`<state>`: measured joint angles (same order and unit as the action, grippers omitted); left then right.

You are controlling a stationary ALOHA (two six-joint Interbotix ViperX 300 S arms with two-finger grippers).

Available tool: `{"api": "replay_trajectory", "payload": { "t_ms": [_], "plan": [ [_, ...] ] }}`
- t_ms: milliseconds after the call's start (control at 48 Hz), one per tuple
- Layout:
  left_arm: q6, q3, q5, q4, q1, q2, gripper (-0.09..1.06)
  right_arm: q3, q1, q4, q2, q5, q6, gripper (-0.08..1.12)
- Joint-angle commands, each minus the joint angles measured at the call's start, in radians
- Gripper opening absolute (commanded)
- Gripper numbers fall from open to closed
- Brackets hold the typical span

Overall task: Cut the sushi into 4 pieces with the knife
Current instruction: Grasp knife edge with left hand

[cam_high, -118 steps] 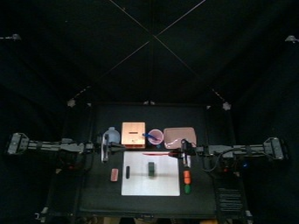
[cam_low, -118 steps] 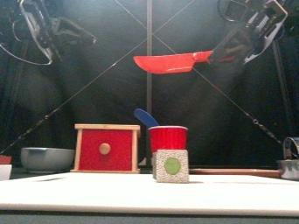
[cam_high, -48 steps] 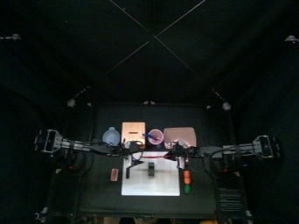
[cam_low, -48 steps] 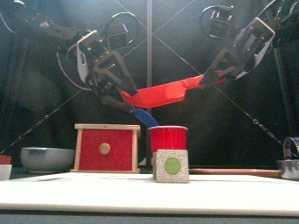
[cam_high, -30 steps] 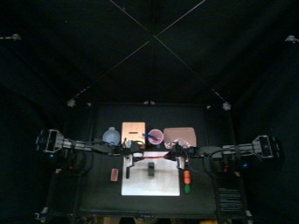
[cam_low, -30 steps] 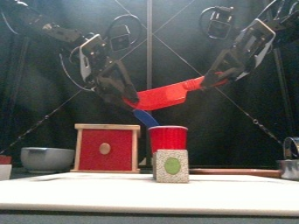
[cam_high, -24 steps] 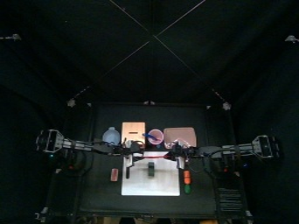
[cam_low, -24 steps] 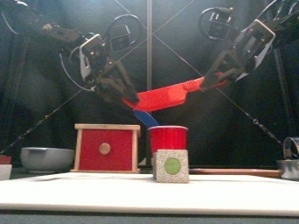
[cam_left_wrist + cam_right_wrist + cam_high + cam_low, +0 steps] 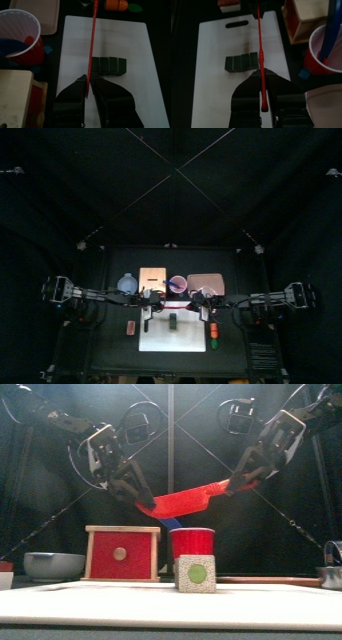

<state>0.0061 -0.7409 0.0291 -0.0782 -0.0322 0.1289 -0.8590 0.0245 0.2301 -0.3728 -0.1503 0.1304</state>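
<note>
**Knife held at both ends above the roll, cut not yet started**

My right hand (image 9: 243, 481) is clenched on the handle of the red knife (image 9: 187, 497), and my left hand (image 9: 143, 501) is pinched shut on the far end of the blade. I judge the two-ended hold is there to stop the thin blade twisting or skating sideways once it meets the toy. From the front the knife slopes, with the handle end higher and the left end lower, so it will need levelling before it presses down.

Both wrist views show the blade edge-on, a thin red line running away from each hand and lying crosswise to the sushi roll (image 9: 109, 65). That is the right orientation for slicing. The roll lies whole on the white cutting board (image 9: 133, 85), well below the blade and untouched, with one end facing the front of the bench (image 9: 110, 350). I cannot tell exactly where along the roll the blade sits.

The red cup (image 9: 193, 542) holding the blue knife (image 9: 164, 518) stands just behind the board, and I want to clear it on the way down.
</note>
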Motion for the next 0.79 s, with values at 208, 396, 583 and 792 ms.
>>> {"api": "replay_trajectory", "payload": {
  "t_ms": [208, 396, 583, 792],
  "plan": [
    [-0.003, 0.014, -0.005, 0.003, 0.011, -0.002, 0.53, 0.132, 0.003, 0.011, 0.101, -0.221, 0.002, 0.25],
    [-0.005, 0.008, -0.003, -0.002, 0.029, -0.018, 0.53, 0.184, -0.006, 0.009, 0.164, -0.305, 0.003, 0.21],
    [-0.006, 0.000, -0.005, -0.011, 0.064, -0.038, 0.52, 0.184, -0.008, 0.014, 0.189, -0.318, 0.003, 0.16],
    [-0.006, -0.003, -0.005, -0.032, 0.080, -0.061, 0.51, 0.179, -0.008, 0.014, 0.193, -0.321, 0.002, 0.16]
  ]
}}
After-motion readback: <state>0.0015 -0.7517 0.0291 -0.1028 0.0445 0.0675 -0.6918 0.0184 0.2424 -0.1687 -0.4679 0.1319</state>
